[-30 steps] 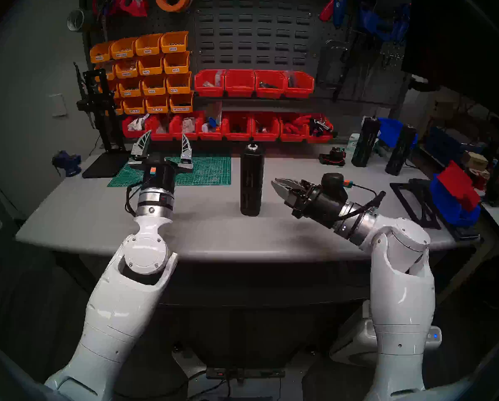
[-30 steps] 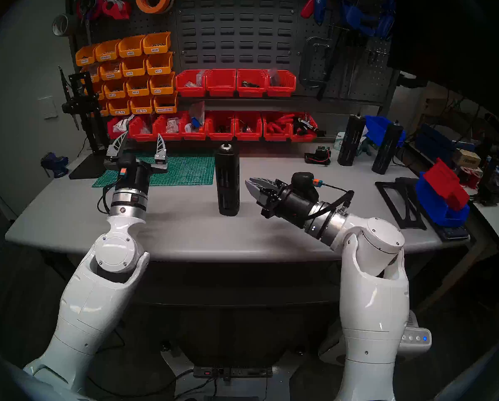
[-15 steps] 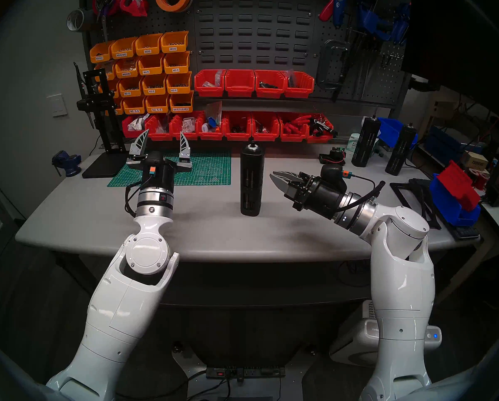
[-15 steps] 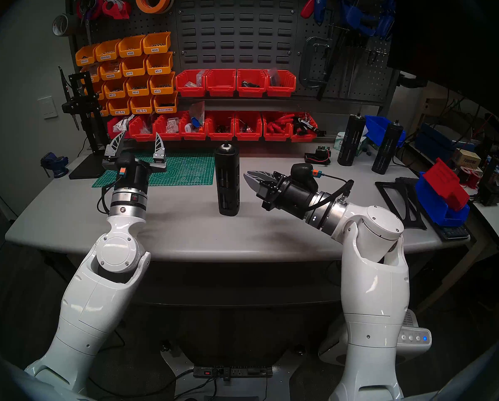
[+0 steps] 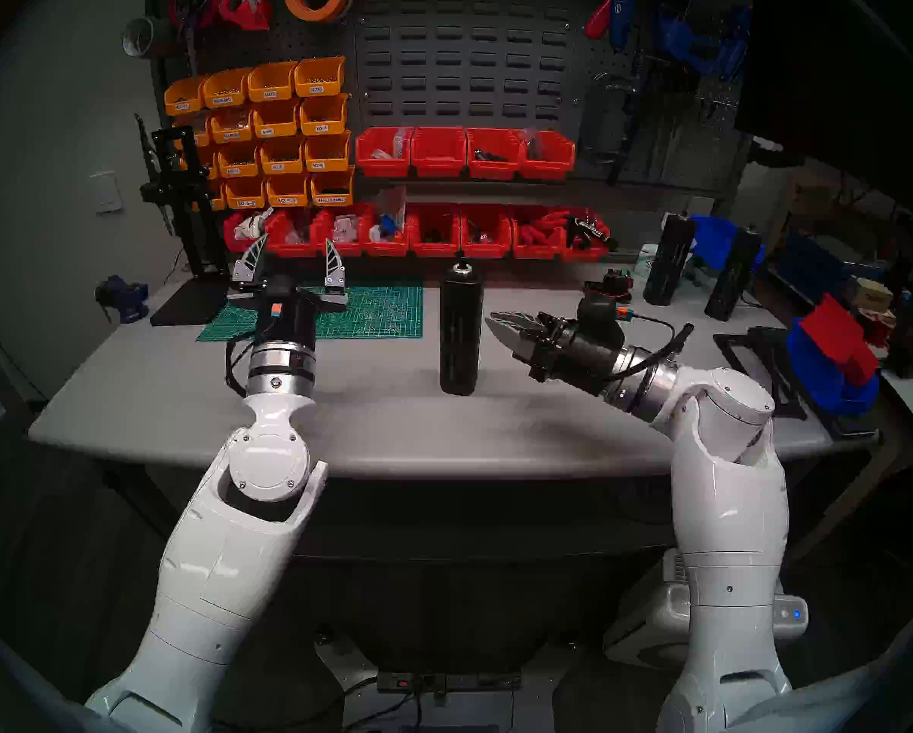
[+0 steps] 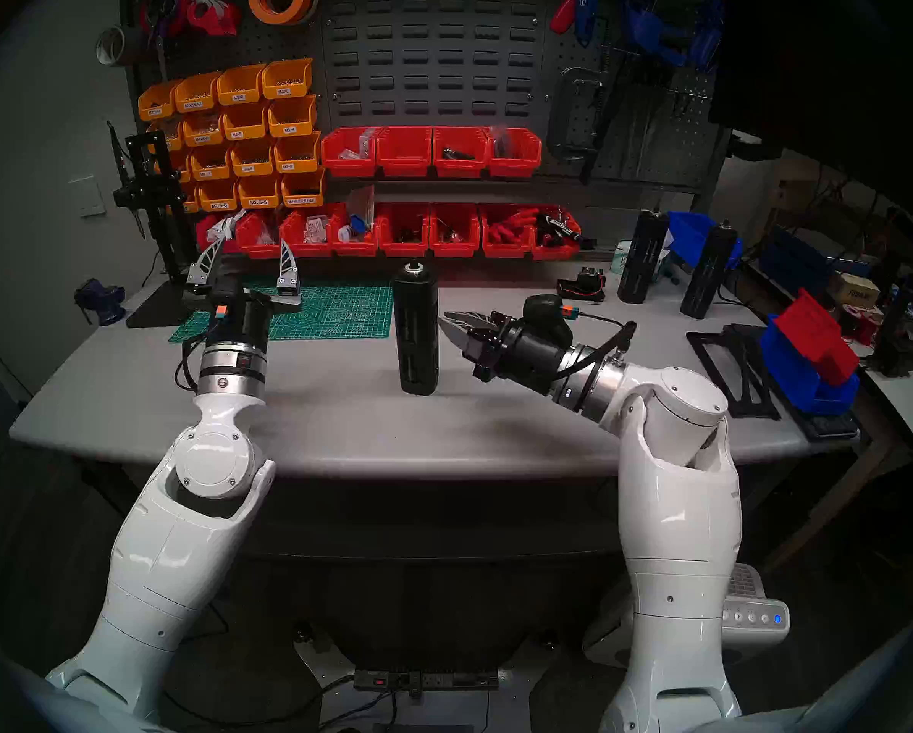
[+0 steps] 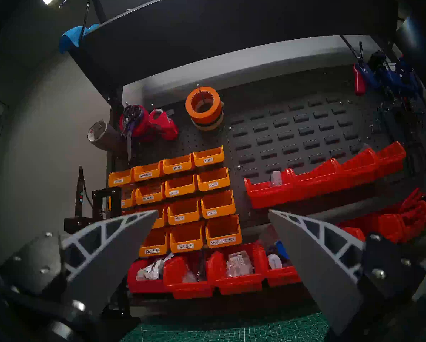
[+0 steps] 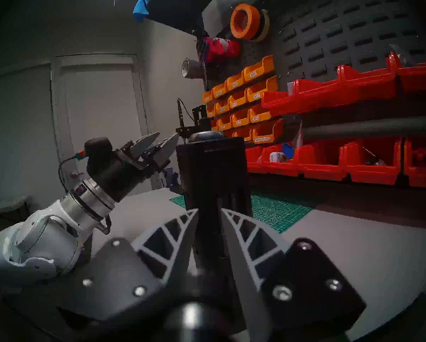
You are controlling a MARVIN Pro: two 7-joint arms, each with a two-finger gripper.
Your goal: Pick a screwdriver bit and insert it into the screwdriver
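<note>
Tabletop (image 5: 390, 430) is grey, with the screwdriver (image 5: 461, 329) standing upright mid-surface, no bit in its top socket. Green cutting mat (image 5: 380, 314) lies just left of the screwdriver. Left tool (image 5: 291, 258) hovers over that mat, fingers spread wide, holding nothing. Right tool (image 5: 496, 329) sits just right of the screwdriver, tips nearly together, pointing at it, not gripping it.

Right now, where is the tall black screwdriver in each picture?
Head stereo left: the screwdriver stands mid-table, right of the green cutting mat.
Head stereo right: screwdriver slightly left of centre, beside the mat.
Left wrist: not in view.
Right wrist: screwdriver centre, mat behind it.
</note>
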